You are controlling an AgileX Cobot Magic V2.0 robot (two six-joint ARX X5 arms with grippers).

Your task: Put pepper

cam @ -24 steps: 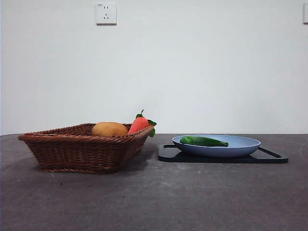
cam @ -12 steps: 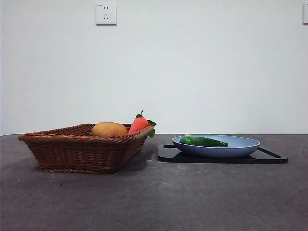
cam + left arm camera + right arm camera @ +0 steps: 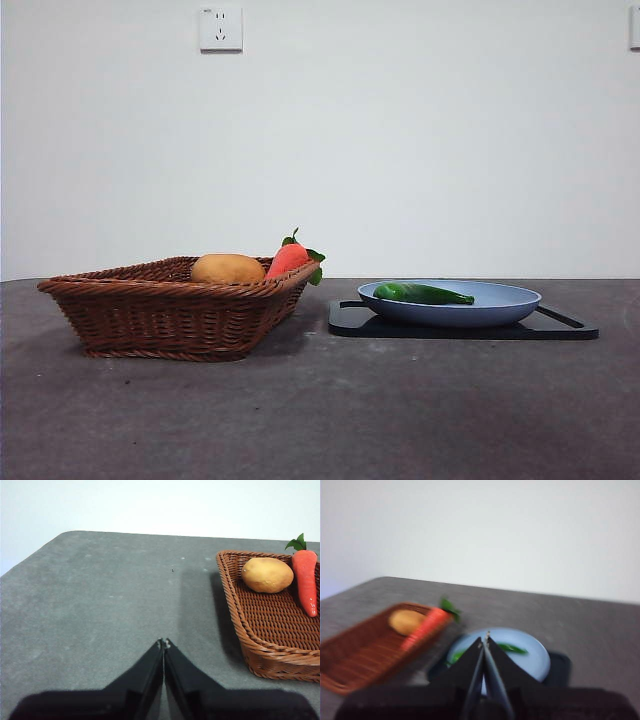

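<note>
Nothing has shifted on the desk: the pepper lies left-right in the blue plate, ahead of the closed, empty right end effector, the nearer arm.

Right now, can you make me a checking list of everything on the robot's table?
Surface: dark grey table, no spills seen.
Job's things: green pepper lying in the blue plate, which sits on a black tray.
Clutter: brown basket beside the tray, holding a potato and a carrot.
Grippers: left gripper shut, empty, above bare table beside the basket; right gripper shut, empty, in the air facing the plate.
Cables: nothing seen.
Surroundings: white wall with a socket.
</note>
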